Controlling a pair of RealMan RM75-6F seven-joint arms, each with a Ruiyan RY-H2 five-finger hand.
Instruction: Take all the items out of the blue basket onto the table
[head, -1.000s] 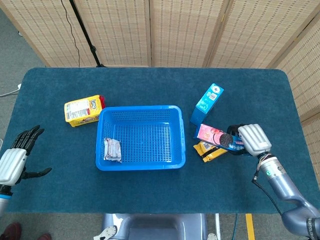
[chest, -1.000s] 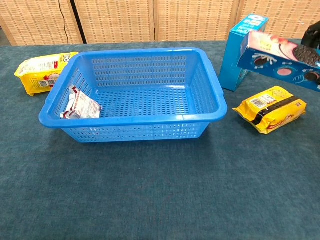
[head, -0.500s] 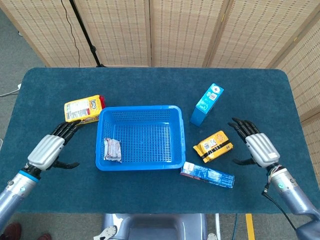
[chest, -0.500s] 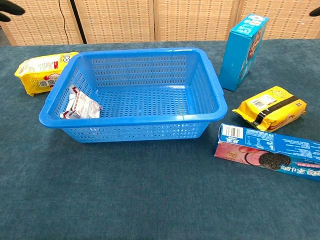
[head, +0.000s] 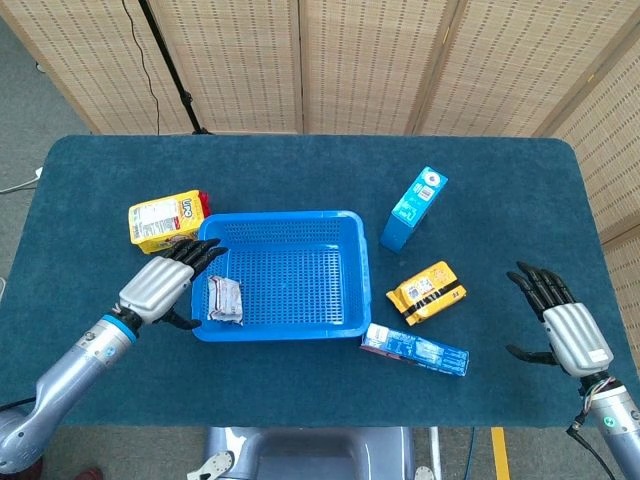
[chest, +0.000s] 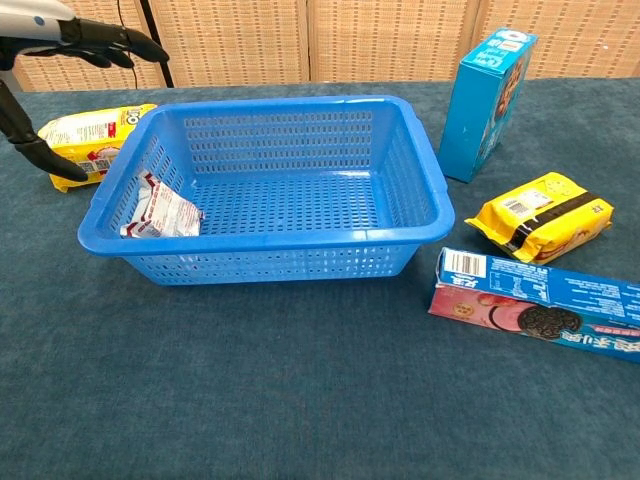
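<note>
The blue basket (head: 345, 275) (chest: 420, 170) stands mid-table with one small white-and-red packet (head: 224, 299) (chest: 161, 209) lying at its left end. My left hand (head: 165, 283) (chest: 70, 45) hovers open at the basket's left rim, fingers spread above the packet and holding nothing. At the table's right front edge my right hand (head: 565, 327) is open and empty, well away from the basket. A cookie box (head: 415, 349) (chest: 540, 315) lies flat on the table in front of the basket's right corner.
A yellow snack bag (head: 167, 219) (chest: 80, 140) lies left of the basket. On the right, a tall blue carton (head: 413, 208) (chest: 493, 90) stands upright and a yellow packet (head: 426, 291) (chest: 540, 215) lies in front of it.
My left hand has swung in from the table's left front up to the basket's left rim. The right hand has drawn back toward the right front edge, away from the cookie box it released.
</note>
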